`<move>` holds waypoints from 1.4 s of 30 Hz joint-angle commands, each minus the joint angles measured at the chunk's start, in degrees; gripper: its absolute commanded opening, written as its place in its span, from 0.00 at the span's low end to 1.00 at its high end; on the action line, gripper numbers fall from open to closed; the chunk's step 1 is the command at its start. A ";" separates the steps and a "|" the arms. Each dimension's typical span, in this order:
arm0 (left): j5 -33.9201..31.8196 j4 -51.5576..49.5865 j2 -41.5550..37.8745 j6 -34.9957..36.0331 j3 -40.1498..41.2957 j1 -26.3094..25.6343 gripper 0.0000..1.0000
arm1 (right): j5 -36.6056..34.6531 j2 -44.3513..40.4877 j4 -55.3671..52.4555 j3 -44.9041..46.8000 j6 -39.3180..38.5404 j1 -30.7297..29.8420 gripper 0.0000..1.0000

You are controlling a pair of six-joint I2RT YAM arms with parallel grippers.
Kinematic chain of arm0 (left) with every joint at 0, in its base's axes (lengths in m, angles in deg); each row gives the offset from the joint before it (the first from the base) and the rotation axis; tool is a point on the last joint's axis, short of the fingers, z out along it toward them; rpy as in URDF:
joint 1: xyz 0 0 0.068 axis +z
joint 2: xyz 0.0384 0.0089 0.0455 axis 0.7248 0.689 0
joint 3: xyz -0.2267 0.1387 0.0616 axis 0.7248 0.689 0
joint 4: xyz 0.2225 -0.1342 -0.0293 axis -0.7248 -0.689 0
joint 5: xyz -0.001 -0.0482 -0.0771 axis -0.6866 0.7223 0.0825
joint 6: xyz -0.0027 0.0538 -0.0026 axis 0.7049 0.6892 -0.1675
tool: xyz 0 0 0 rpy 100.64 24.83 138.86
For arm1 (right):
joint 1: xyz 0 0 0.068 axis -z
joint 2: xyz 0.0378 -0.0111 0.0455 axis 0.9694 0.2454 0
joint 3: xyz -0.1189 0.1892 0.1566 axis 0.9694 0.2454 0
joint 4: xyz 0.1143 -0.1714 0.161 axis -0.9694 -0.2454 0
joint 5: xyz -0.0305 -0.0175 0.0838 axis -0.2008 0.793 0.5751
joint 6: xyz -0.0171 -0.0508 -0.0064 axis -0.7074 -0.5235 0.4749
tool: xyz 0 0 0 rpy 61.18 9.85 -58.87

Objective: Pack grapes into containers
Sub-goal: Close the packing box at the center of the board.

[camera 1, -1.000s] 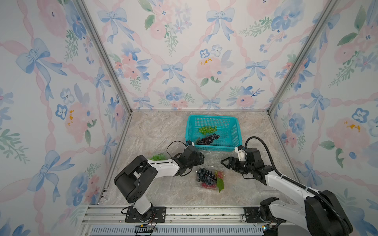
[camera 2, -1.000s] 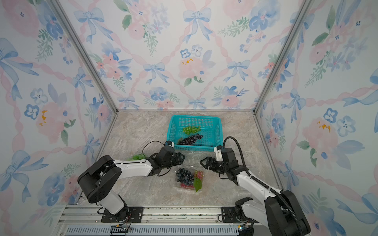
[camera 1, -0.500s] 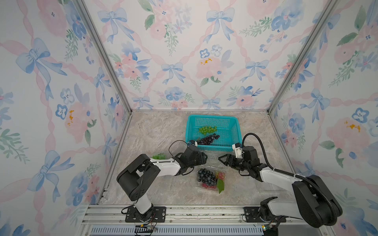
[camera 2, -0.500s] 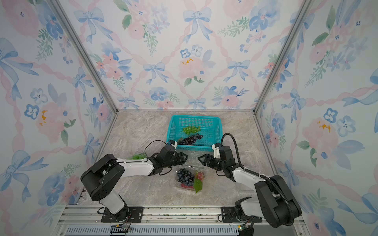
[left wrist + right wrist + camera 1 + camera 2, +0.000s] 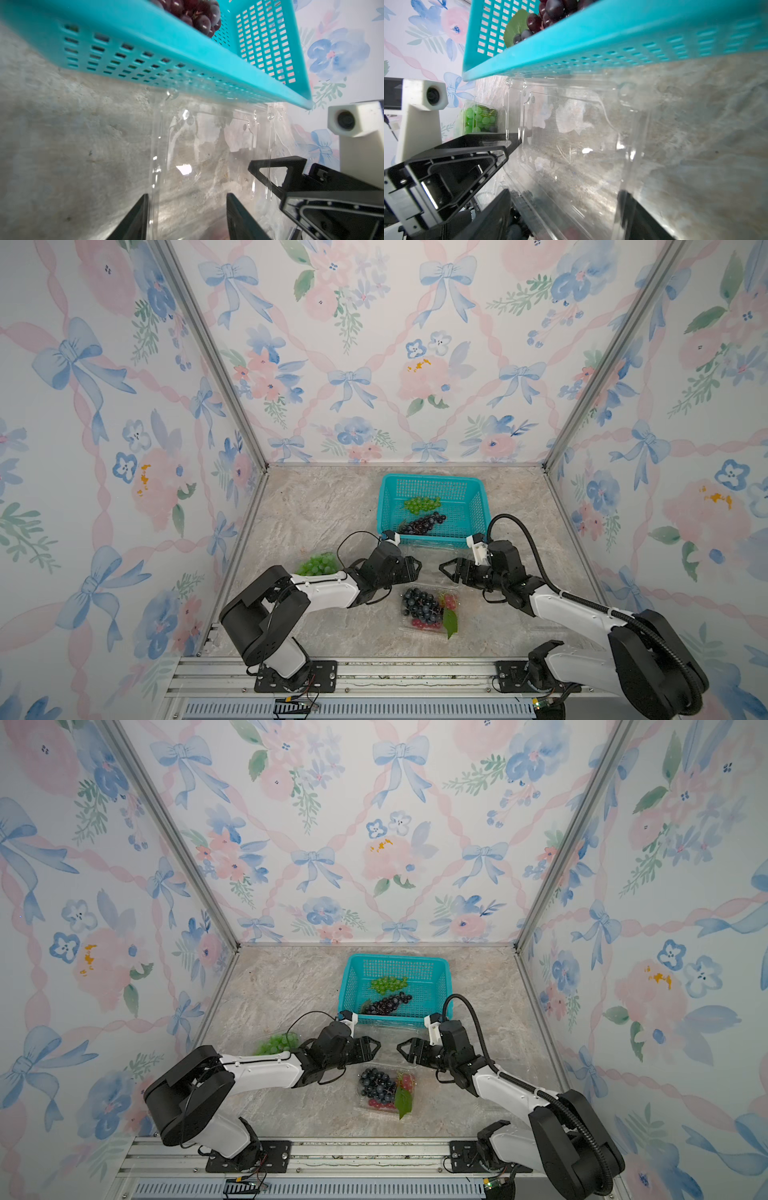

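An open clear container (image 5: 403, 626) on the table (image 5: 324, 506) holds dark and red grapes (image 5: 419, 605), its lid (image 5: 207, 145) lying flat toward the teal basket (image 5: 432, 479). The left jaws and right jaws stand spread, facing each other over that lid, pinching nothing; green grapes (image 5: 318, 564) sit boxed beside the left arm (image 5: 324, 593)

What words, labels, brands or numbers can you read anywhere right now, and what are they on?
None: no readable text anywhere. The teal perforated plastic basket, the clear rectangular plastic clamshell containers, the black left gripper and right gripper show no legible print.
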 commanded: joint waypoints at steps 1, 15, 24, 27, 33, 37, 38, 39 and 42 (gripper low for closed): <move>0.13 0.10 -1.64 -0.65 1.26 -0.65 0.60 | -1.68 -0.62 -2.89 0.86 -0.83 -1.08 0.80; -2.42 0.17 -6.56 -2.58 4.82 -2.71 0.60 | -5.59 -5.35 -7.26 0.27 -1.60 -4.87 0.80; -3.91 0.12 -6.62 -1.21 2.97 -3.07 0.60 | -7.39 -7.23 -8.66 -0.45 -1.83 -5.93 0.80; -4.02 0.18 -4.92 -0.24 0.66 -3.07 0.60 | -7.72 -7.35 -8.85 -1.24 -2.20 -5.73 0.80; -4.77 0.16 -1.01 0.90 -3.50 -3.05 0.59 | -8.14 -7.71 -9.56 -2.39 -2.70 -4.17 0.80; -5.31 0.27 0.90 2.09 -7.07 -2.77 0.59 | -7.51 -8.43 -10.46 -2.43 -3.36 -1.69 0.80; -5.33 0.17 1.09 2.28 -7.69 -2.70 0.60 | -7.12 -8.66 -10.86 -2.57 -3.40 -1.02 0.80; -5.30 0.20 1.08 2.29 -8.05 -2.43 0.60 | -6.90 -9.17 -11.46 -2.85 -4.74 -0.51 0.80; -4.45 0.16 0.58 2.34 -8.54 -1.06 0.61 | -6.63 -11.02 -14.06 -3.44 -6.81 0.52 0.84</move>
